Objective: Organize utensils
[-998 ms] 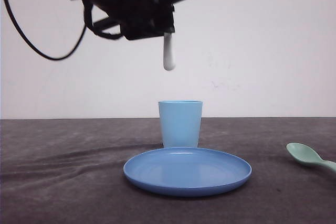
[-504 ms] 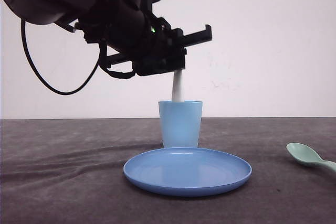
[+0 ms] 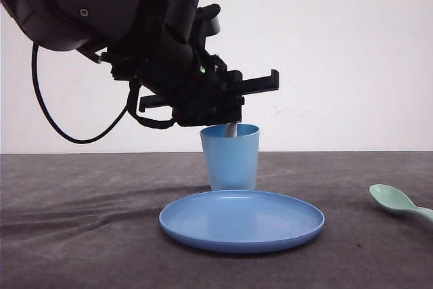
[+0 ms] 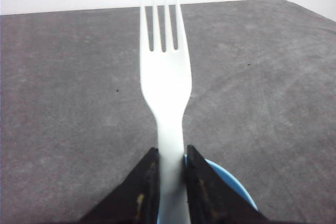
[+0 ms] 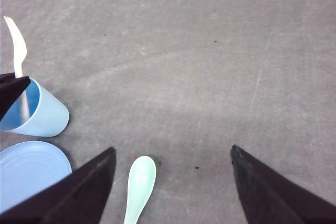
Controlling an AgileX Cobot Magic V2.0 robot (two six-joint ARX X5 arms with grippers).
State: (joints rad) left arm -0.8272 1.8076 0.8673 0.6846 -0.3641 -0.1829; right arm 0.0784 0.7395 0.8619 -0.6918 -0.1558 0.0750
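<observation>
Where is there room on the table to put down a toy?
Bare cloth lies left of the plate and between plate and spoon. It is crowded around the cup, where the left gripper holds the fork inside it.

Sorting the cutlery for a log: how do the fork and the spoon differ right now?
The fork is white, the spoon mint green. The fork stands handle-down in the cup, clamped by the left tool; the spoon lies flat on the table, untouched, beneath the open right tool. Both look like smooth plastic.
</observation>
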